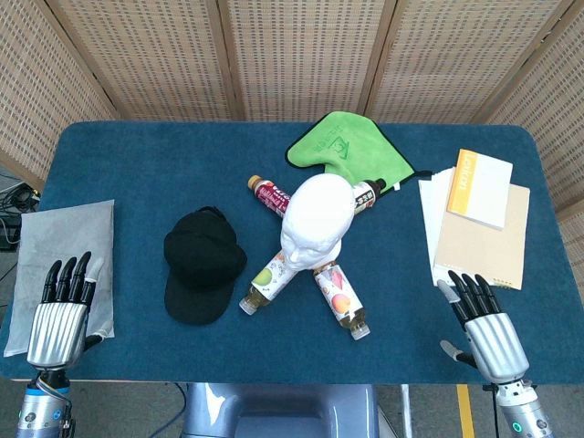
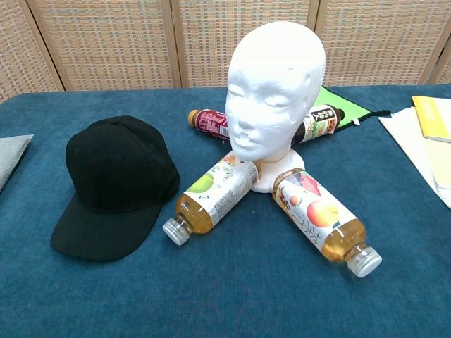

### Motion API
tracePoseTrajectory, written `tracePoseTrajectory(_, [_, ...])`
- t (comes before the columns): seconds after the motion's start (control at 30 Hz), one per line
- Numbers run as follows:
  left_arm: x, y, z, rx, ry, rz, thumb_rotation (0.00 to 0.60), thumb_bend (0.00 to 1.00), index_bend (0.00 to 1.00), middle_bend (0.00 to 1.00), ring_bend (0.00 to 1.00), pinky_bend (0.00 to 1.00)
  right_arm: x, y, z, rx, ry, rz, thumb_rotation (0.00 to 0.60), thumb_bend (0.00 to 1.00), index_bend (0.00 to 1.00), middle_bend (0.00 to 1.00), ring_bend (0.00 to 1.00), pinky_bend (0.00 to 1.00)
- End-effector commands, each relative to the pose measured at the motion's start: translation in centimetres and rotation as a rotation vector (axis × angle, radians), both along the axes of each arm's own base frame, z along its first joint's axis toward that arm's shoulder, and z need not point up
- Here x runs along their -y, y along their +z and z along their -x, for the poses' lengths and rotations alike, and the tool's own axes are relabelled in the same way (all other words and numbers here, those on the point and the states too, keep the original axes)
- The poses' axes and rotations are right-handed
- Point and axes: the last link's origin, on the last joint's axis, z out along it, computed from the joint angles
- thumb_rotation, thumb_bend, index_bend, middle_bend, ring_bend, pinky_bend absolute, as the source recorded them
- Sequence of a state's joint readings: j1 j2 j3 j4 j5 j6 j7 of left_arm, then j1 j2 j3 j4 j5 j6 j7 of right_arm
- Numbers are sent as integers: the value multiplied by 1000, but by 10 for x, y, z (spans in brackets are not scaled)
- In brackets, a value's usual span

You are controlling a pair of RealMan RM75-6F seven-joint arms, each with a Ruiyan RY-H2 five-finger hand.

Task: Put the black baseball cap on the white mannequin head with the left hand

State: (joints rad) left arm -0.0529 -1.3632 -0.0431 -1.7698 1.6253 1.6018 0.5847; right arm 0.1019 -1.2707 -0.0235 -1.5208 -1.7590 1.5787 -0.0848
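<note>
black baseball cap (image 1: 203, 265) lying brim-forward on the table (image 1: 137, 173), left of the white mannequin head (image 1: 315, 219), not yet touched. left hand (image 1: 58, 315) at the near-left edge over a grey cloth (image 1: 55, 242), fingers spread, holding nothing; right hand (image 1: 484, 327) likewise empty. likely hazards — four bottles (image 2: 215, 193) crowd the head's base, so a low swing may scatter them, or a hard push could topple the head.

Head view looking steeply down from high over the whole blue table (image 1: 137, 173), chest view low, close and level toward the wicker screens (image 2: 106, 42), both sharing cap (image 2: 116, 184), mannequin head (image 2: 276, 91) and bottles (image 2: 211, 199).
</note>
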Motion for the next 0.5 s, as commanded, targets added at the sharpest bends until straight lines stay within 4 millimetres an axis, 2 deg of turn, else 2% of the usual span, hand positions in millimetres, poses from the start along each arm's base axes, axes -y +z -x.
tracePoseTrajectory(0.03, [-1,-2,-3,11,-36,-38,600,0,0,346,406,426,0,0,-1,3,2,1,600,49,0,0,0,0])
tracePoseTrajectory(0.13, [-2,-9,-4,21,-81,-65,600,0,0,554,571,540,0,0,-1,1,1,0,600,49,0,0,0,0])
tracePoseTrajectory(0.23, [-3,-17,-2,19,-106,-63,600,0,0,659,650,602,0,-1,0,-1,-1,-2,600,49,0,0,0,0])
tracePoseTrajectory(0.37, [-5,-30,-1,12,-128,-39,600,34,0,719,695,635,0,0,0,0,-1,0,600,49,0,0,0,0])
tracePoseTrajectory(0.5, [-7,-45,0,-8,-154,1,600,206,0,756,724,658,1,0,-1,2,-1,3,600,48,0,0,0,0])
